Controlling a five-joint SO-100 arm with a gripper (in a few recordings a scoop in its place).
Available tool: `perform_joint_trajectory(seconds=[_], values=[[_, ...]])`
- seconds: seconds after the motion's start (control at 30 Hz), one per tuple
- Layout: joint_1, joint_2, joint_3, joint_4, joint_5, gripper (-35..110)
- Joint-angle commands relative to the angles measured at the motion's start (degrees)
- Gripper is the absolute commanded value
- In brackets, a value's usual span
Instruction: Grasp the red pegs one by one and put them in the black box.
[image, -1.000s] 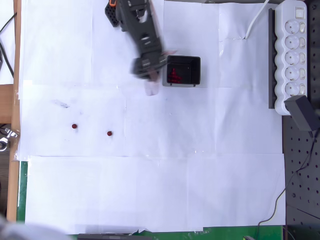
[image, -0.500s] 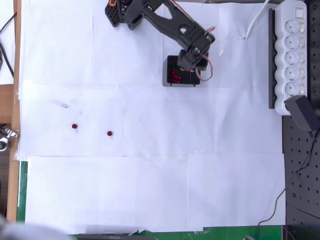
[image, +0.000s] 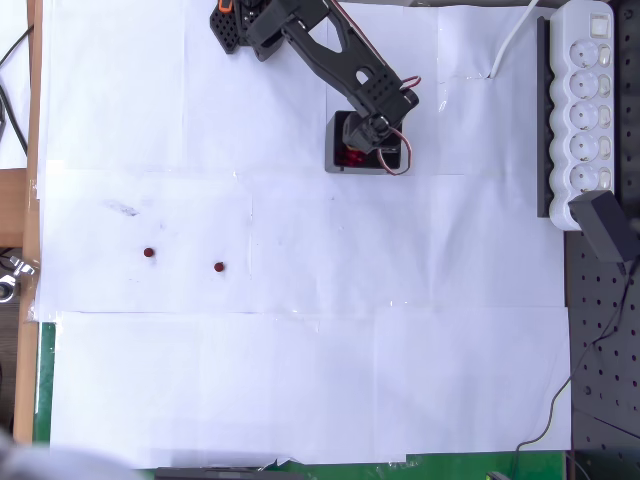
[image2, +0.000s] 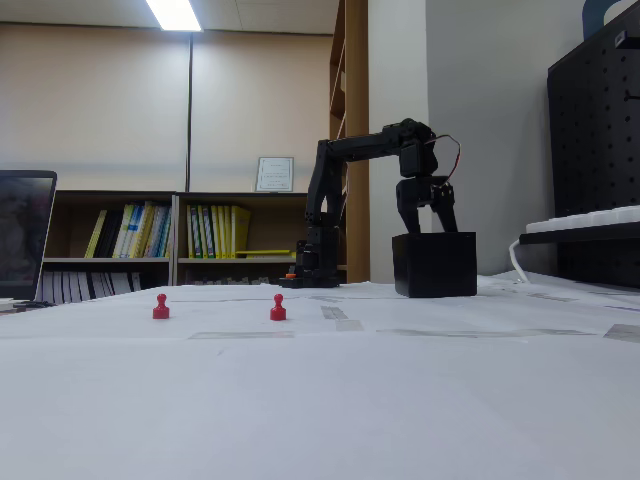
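Two red pegs stand apart on the white paper at the left; the fixed view shows them upright. The black box sits near the arm's base, with several red pegs lying inside it. My gripper hangs directly over the box, fingertips just above its rim. In the fixed view the fingers are spread apart and I see nothing between them.
A white power strip and a black adapter lie along the right edge, above a black pegboard. A laptop stands at the far left. The paper between the box and the loose pegs is bare.
The arm swung from the box's left side to over the box, then drew back slightly with the gripper lower above the opening. The two loose pegs stayed put.
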Motion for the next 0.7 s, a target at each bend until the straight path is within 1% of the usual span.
perform_joint_trajectory(seconds=[0.0, 0.07, 0.13, 0.17, 0.3, 0.43, 0.53, 0.67], values=[[4.13, -7.65, 17.58, 6.24, -0.79, 23], [8.61, -9.49, 20.30, 6.33, 1.76, 23], [14.50, -11.78, 15.12, 2.72, 6.59, 23], [17.93, -13.27, 9.32, -1.32, 9.67, 23], [30.59, -16.00, -17.49, -27.77, 21.18, 23], [38.76, -13.27, -35.60, -54.49, 30.85, 23], [41.92, -9.05, -39.90, -66.18, 34.01, 23], [44.12, -3.78, -39.99, -74.53, 35.33, 23]])
